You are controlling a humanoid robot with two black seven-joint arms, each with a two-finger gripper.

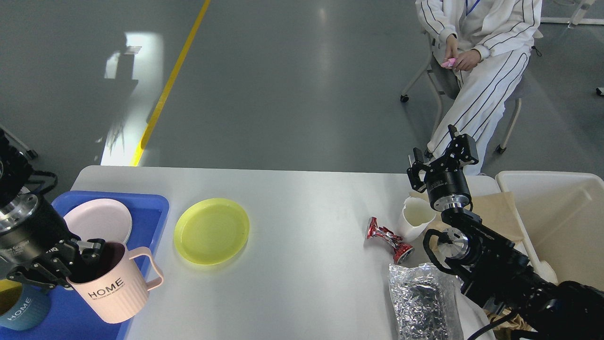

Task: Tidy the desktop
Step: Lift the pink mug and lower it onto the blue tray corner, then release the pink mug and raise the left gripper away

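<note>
- So far, the sorting looks partly done; the white counter (292, 283), the broad surface filling the lower half of the view, carries a blue tray (151, 212) at its left end and a cream bin (566, 222) just off its right end
- On the tray sit a pink plate (101, 219) and, at the near left corner, a dark teal mug (21, 314); both look put away
- The left gripper (82, 264) has its jaws pinching the rim of the pink mug (118, 295), one finger inside the cup; the mug hangs over the tray's near right edge, and I cannot tell whether its base touches down
- My reading is that this mug is near its placing; letting go remains
- The yellow plate (211, 230) lies on bare counter just beside the tray, apart from it; it probably goes on the tray next
- Near the right end lie a crushed red can (387, 237), a white paper cup (415, 218) close beside it, a foil bag (422, 302) at the near edge and brown paper (495, 212) behind the arm; none is in the bin
- The right gripper (443, 158) is raised above the cup with jaws spread, holding nothing
- Roughly half seems left: one plate and all the rubbish
</note>
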